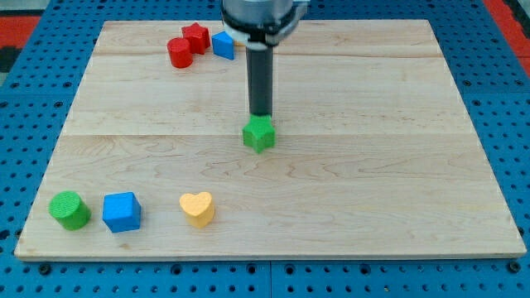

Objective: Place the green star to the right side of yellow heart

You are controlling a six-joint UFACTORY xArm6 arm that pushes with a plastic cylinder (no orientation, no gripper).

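The green star (259, 133) sits near the middle of the wooden board. My tip (261, 116) is right at the star's top edge, touching or nearly touching it. The yellow heart (197, 209) lies toward the view's bottom, left of centre, well below and to the left of the star.
A green cylinder (69, 209) and a blue cube (122, 211) sit left of the heart at the view's bottom left. A red cylinder (180, 52), a red star-like block (196, 36) and a blue block (223, 44) cluster at the view's top. The board (397, 165) rests on a blue pegboard.
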